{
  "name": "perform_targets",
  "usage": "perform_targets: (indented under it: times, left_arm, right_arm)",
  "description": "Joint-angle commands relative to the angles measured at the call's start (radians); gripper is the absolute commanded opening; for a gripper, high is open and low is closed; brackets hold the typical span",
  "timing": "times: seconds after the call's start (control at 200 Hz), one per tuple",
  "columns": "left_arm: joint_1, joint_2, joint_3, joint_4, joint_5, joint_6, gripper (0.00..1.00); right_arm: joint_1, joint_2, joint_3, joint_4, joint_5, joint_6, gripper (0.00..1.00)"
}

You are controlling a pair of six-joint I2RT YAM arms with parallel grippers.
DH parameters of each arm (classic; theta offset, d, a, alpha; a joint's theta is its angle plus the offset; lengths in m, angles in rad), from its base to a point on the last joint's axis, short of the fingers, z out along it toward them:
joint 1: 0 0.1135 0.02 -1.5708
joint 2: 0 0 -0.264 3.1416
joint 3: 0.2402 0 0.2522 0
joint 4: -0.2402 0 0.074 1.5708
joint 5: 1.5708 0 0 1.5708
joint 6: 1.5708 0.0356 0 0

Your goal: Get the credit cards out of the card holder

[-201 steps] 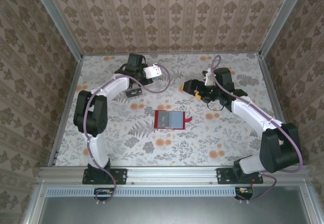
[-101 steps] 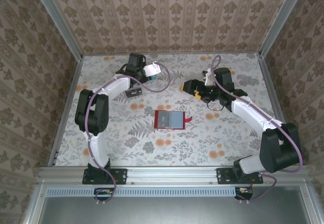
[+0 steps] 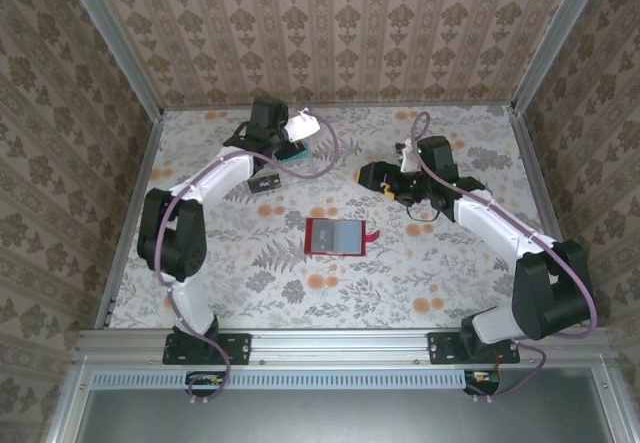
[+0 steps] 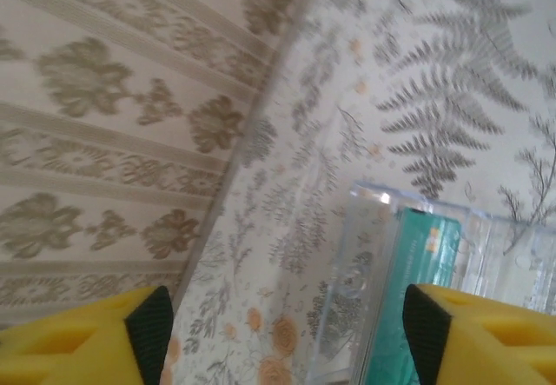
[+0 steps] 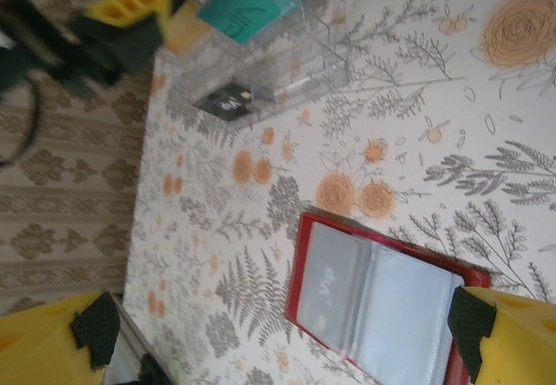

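Note:
The red card holder (image 3: 335, 235) lies open in the middle of the table, its red tab (image 3: 372, 235) pointing right. In the right wrist view the card holder (image 5: 373, 294) shows clear sleeves, and the left one holds a grey card marked VIP (image 5: 330, 289). A teal card (image 3: 296, 160) lies in the clear tray (image 5: 291, 63), where it shows as a teal card (image 4: 415, 289) under my left gripper (image 4: 287, 341). A black card (image 5: 228, 102) rests in the tray. My left gripper (image 3: 290, 145) hangs open and empty over the tray. My right gripper (image 3: 372, 175) is open and empty, behind and right of the holder.
The floral tablecloth runs to patterned walls on three sides, and the tray sits near the back wall (image 4: 104, 98). A metal rail (image 3: 330, 341) edges the near side. Bare cloth lies left and in front of the card holder.
My left gripper has pulled back toward the rear wall, and the teal card now lies uncovered in the tray. My right gripper has barely moved.

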Motion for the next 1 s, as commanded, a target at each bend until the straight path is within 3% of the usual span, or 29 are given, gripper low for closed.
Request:
perform_targets:
  times: [0.0, 0.215, 0.33, 0.425, 0.465, 0.565, 0.65, 0.77, 0.855, 0.99]
  left_arm:
    - [-0.028, -0.097, -0.025, -0.002, -0.078, -0.146, 1.00]
    - [-0.027, -0.239, -0.109, -0.004, -0.159, -0.435, 1.00]
    - [-0.015, -0.311, -0.160, -0.014, -0.269, -0.676, 1.00]
    - [0.063, -0.342, -0.157, -0.150, -0.219, -0.895, 1.00]
    - [0.104, -0.345, -0.137, -0.240, -0.138, -0.985, 1.00]
    - [0.172, -0.363, -0.133, -0.364, 0.025, -1.118, 1.00]
    - [0.170, -0.435, -0.238, -0.298, 0.104, -1.095, 1.00]
    - [0.169, -0.529, -0.380, -0.225, 0.154, -1.160, 1.00]
    - [0.167, -0.557, -0.431, -0.236, 0.189, -1.234, 0.92]
    - [0.145, -0.577, -0.527, -0.219, 0.227, -1.352, 0.80]
  right_arm:
    - [0.041, 0.012, 0.018, -0.067, 0.079, -0.064, 1.00]
    - [0.132, 0.018, 0.008, -0.124, 0.200, -0.119, 1.00]
    - [0.172, 0.026, 0.001, -0.133, 0.231, -0.135, 1.00]
    - [0.207, 0.036, -0.008, -0.137, 0.270, -0.138, 1.00]
    - [0.220, 0.041, -0.014, -0.134, 0.283, -0.138, 1.00]
    - [0.245, 0.061, -0.025, -0.130, 0.304, -0.137, 0.91]
    - [0.268, 0.079, -0.039, -0.131, 0.342, -0.139, 0.79]
    - [0.293, 0.106, -0.061, -0.117, 0.371, -0.133, 0.59]
    - [0.310, 0.129, -0.072, -0.110, 0.388, -0.127, 0.45]
    - [0.331, 0.168, -0.081, -0.111, 0.433, -0.114, 0.36]
